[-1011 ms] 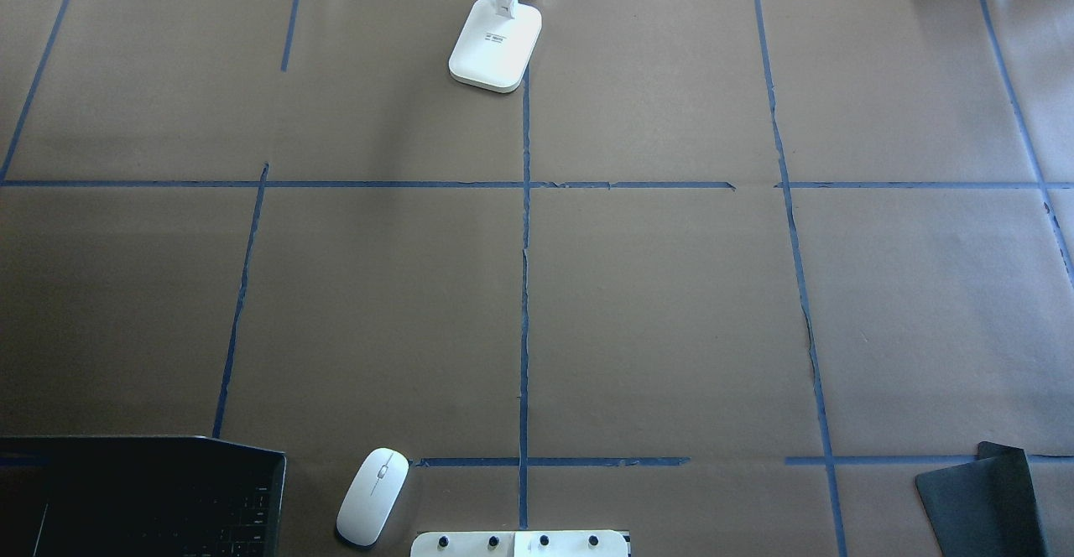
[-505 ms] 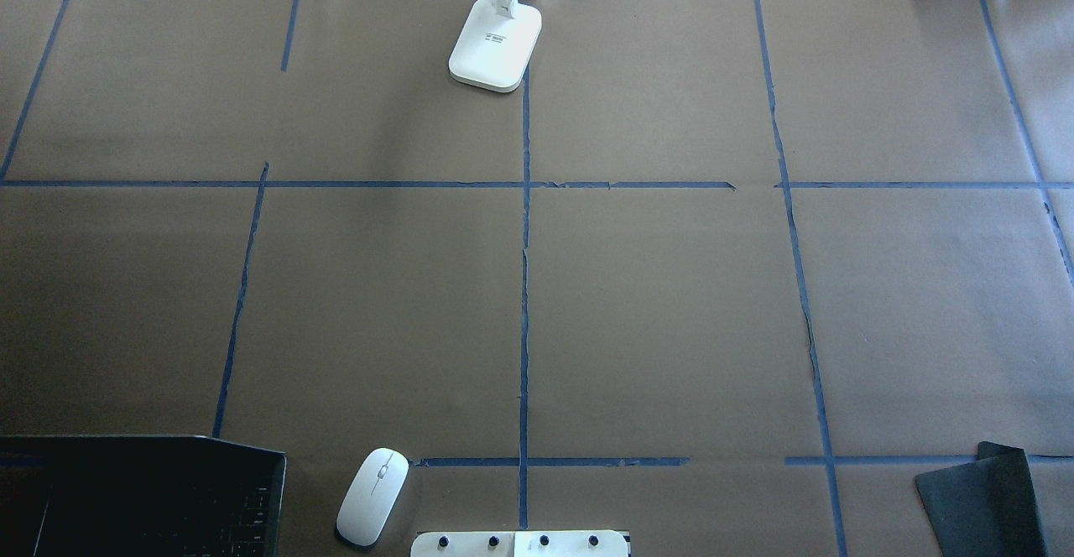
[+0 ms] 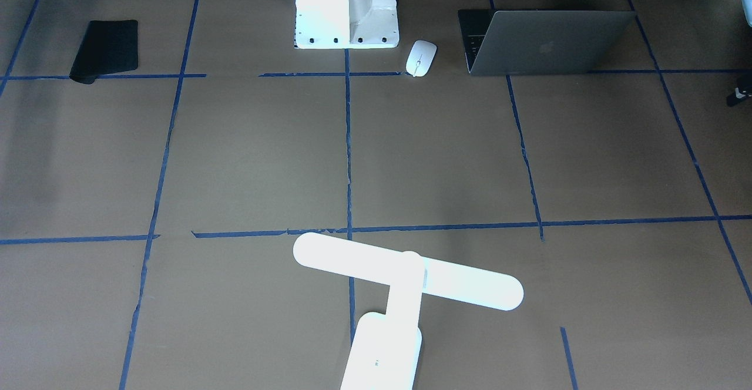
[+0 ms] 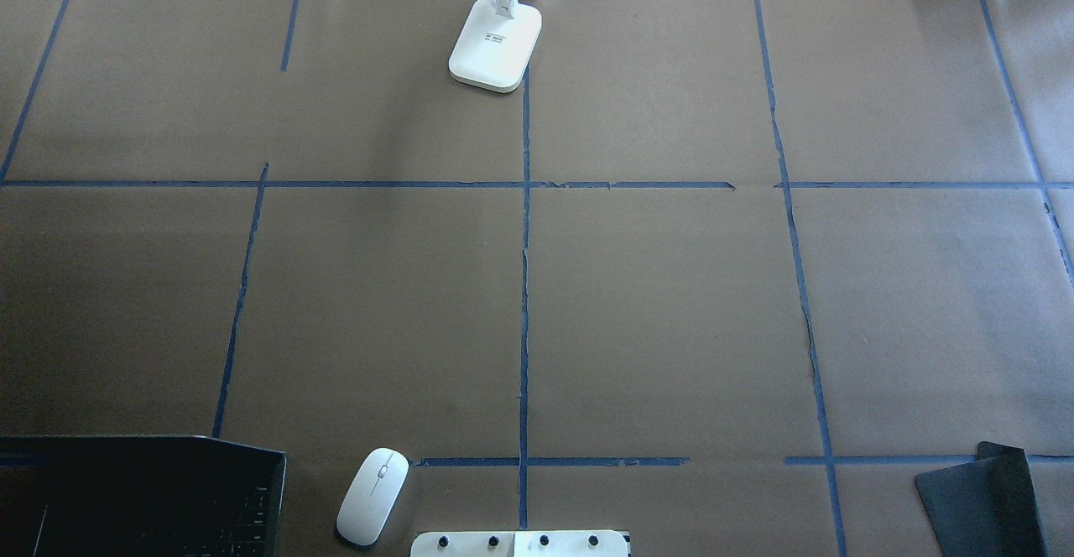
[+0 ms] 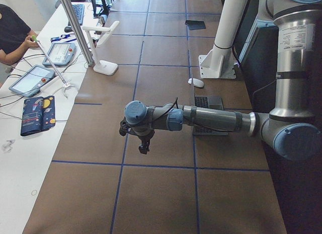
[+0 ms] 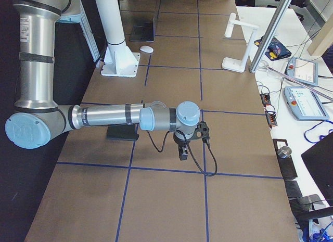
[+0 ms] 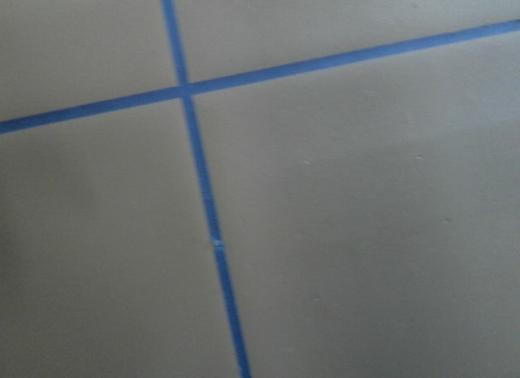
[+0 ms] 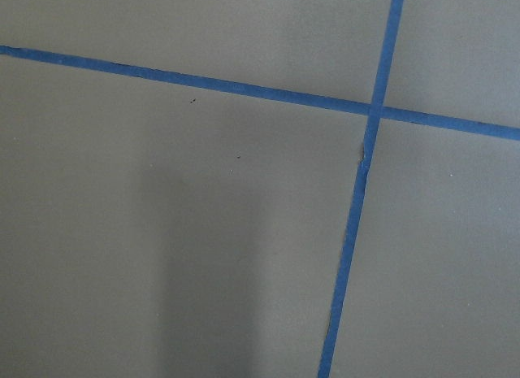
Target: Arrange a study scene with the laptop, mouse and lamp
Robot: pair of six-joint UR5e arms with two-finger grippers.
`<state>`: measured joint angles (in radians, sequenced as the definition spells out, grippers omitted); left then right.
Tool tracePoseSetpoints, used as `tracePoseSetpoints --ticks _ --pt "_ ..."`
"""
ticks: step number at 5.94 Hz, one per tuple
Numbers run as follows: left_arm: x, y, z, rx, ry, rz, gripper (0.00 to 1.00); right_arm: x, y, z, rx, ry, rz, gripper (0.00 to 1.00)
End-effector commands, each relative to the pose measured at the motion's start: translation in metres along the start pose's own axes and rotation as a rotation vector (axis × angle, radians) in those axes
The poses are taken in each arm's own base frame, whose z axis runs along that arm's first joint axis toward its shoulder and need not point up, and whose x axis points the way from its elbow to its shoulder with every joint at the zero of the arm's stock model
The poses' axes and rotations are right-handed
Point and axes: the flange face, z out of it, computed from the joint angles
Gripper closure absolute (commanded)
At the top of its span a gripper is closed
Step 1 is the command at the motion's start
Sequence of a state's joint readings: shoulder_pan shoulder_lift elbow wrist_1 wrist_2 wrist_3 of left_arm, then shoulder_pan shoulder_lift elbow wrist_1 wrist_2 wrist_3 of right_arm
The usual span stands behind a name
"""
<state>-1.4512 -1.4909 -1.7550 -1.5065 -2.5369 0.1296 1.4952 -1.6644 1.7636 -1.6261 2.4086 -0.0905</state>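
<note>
The laptop (image 4: 143, 494) stands open at the near left corner; its grey lid shows in the front view (image 3: 549, 40). The white mouse (image 4: 373, 497) lies just right of it, by the pedestal. The white lamp (image 3: 405, 272) stands at the far middle edge, and its base (image 4: 495, 45) shows in the overhead view. My left gripper (image 5: 143, 141) hangs over bare table beyond the laptop, towards the table's left end. My right gripper (image 6: 183, 148) hangs over bare table towards the right end. Both show only in side views, and both are open. The wrist views show only brown paper and blue tape.
A flat black mouse pad (image 4: 982, 498) lies at the near right. The white robot pedestal (image 4: 520, 544) stands at the near middle edge. Blue tape lines divide the brown table cover (image 4: 654, 305). Tablets and an operator (image 5: 12, 35) are beyond the far edge.
</note>
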Motion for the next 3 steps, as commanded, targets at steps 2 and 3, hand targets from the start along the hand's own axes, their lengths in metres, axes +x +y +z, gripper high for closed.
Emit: tracePoseSetpoints --ticks 2,3 --pt "0.107 -0.006 0.018 -0.035 0.081 0.048 0.0 -0.002 0.0 -0.001 0.002 -0.001 -0.003 0.0" --pt "0.147 -0.005 0.007 -0.024 0.087 -0.034 0.0 -0.002 -0.001 -0.001 0.003 -0.001 -0.005 0.0"
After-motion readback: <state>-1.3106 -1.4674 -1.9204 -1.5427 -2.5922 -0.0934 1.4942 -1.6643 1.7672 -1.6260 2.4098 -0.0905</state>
